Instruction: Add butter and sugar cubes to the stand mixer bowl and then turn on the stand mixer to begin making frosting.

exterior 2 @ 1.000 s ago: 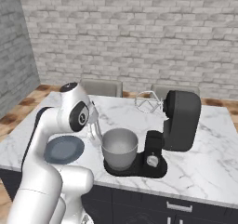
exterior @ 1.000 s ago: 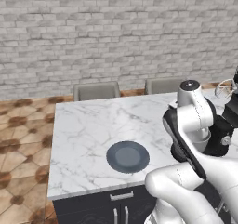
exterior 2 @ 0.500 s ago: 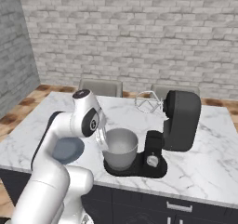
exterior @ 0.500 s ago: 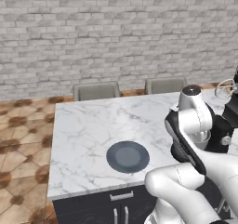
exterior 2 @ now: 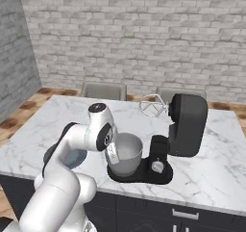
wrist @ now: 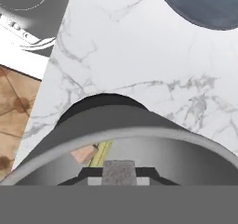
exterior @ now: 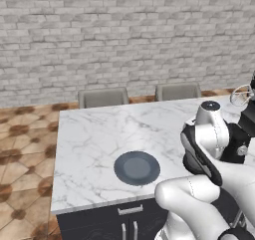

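Here, stand mixer bowl rim just below hand, butter inside, plate well apart, jaws' state unclear.

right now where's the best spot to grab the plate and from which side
Take the plate by its rim, coming straight down. It lies flat on the marble counter, so only the thin raised edge gives the fingers something to close on. The edge farthest from the stand mixer looks best, probably: there is bare counter there, and the robot's own arm crowds the other side.
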